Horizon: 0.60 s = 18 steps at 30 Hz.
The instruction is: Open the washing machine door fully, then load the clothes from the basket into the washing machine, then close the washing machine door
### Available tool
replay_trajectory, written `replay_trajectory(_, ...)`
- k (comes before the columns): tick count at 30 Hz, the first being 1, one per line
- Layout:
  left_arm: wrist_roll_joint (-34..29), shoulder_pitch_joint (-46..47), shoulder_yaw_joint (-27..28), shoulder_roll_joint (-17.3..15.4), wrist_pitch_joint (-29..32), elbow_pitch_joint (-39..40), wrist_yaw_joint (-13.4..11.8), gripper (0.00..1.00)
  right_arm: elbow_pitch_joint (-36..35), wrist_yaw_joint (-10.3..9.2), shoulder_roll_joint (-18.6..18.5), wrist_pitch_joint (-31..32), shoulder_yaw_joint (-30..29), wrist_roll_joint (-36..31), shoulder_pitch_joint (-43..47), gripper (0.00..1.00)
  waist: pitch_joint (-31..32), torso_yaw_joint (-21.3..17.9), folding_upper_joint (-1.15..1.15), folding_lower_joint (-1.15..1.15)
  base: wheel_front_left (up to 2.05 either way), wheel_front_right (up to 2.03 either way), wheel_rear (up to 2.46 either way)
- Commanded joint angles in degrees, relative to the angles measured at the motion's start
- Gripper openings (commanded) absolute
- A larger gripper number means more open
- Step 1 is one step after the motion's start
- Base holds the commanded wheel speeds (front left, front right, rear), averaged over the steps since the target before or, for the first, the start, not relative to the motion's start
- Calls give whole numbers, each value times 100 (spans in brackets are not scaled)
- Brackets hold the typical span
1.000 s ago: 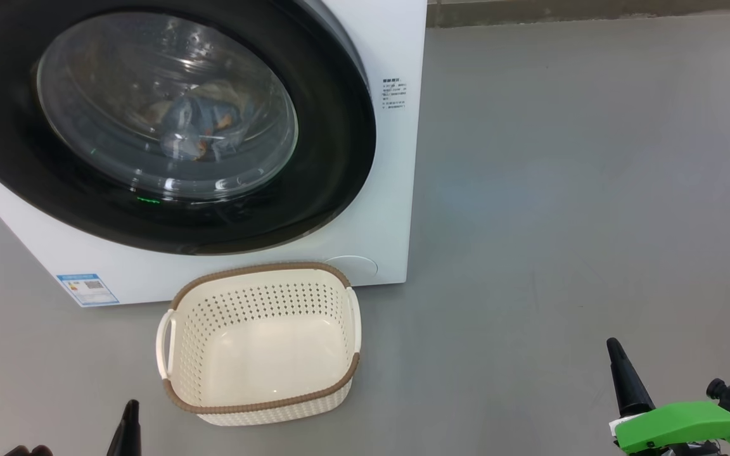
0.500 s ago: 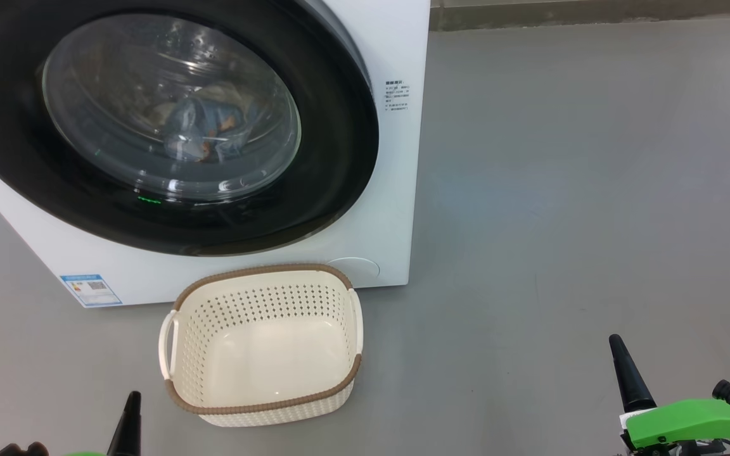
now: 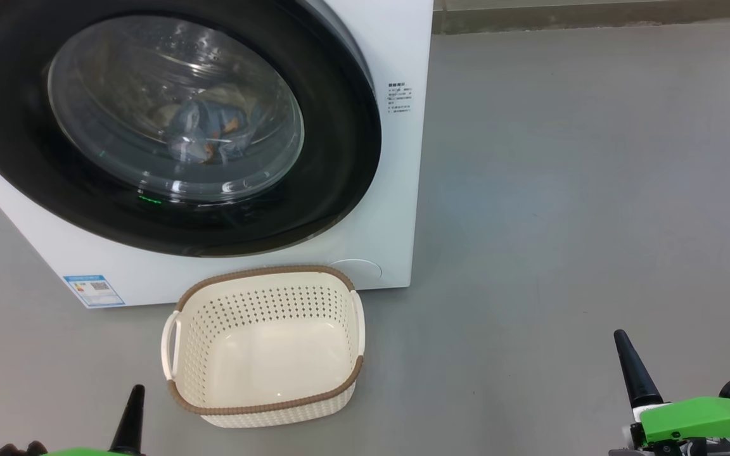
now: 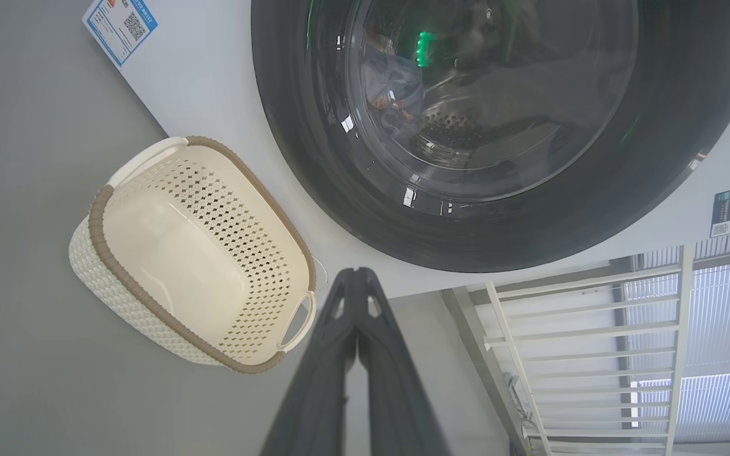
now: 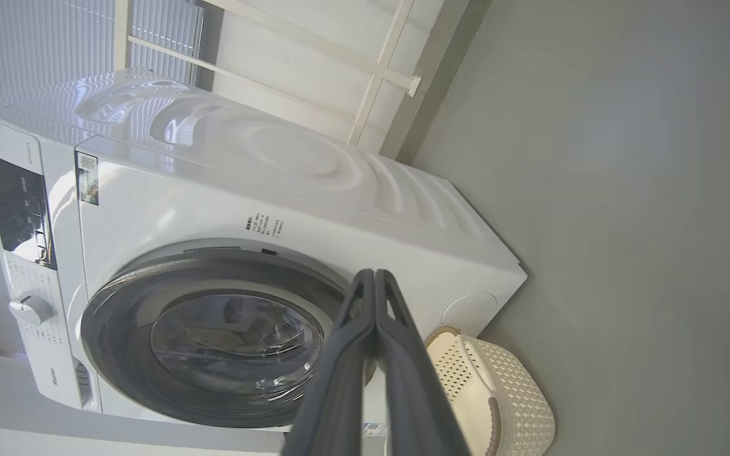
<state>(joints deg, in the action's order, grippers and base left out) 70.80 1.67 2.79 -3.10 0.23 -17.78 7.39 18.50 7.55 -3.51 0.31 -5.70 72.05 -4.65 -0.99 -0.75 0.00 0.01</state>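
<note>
Washing machine door (image 3: 339,158) shut, bare floor (image 3: 561,190), left end effector (image 4: 355,275), right end effector (image 5: 374,277) pinched

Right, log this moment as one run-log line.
washing machine door closed | clothes inside drum | basket empty | left gripper shut, empty | right gripper shut, empty

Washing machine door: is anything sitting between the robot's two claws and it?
The empty basket stands on the floor right below the closed washing machine door, edging into the left gripper's way. Between the right gripper and the door lies bare floor.
</note>
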Motion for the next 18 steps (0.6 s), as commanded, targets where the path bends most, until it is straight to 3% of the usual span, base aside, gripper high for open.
replay_trajectory(1, 221, 279, 183, -74, 74, 180, 7, 0, -186, -4, -5, 63, 68, 214, -143, 0, 5, 5, 0, 0, 0, 0, 0)
replay_trajectory(18, 1148, 362, 276, -27, 342, 275, 9, 0, -312, -5, 28, 333, -7, 1083, -148, 0, 42, 39, 0, 0, 0, 0, 0)
